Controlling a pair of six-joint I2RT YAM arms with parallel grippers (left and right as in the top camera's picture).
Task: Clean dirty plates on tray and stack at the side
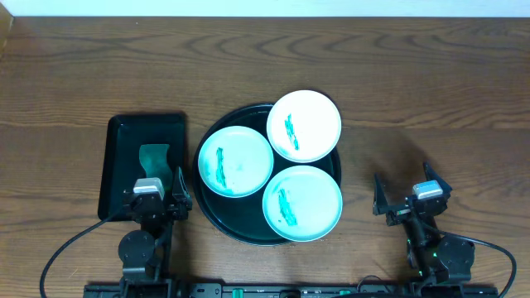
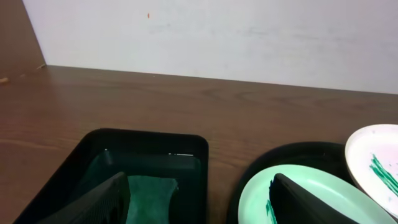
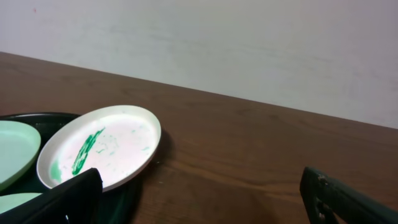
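Three plates lie on the round dark tray (image 1: 212,217). The white plate (image 1: 304,125) is at the back and overhangs the rim. One mint plate (image 1: 235,161) is at the left, the other mint plate (image 1: 302,203) at the front right. Each carries a teal smear. My left gripper (image 1: 156,192) is open and empty near the table's front edge, over the front of the rectangular tray. My right gripper (image 1: 407,192) is open and empty to the right of the round tray. In the right wrist view the white plate (image 3: 102,152) shows at the left.
A smaller rectangular dark tray (image 1: 116,157) stands left of the round tray and holds a folded green cloth (image 1: 154,157). The cloth also shows in the left wrist view (image 2: 150,194). Bare wooden table (image 1: 447,99) lies to the right and behind.
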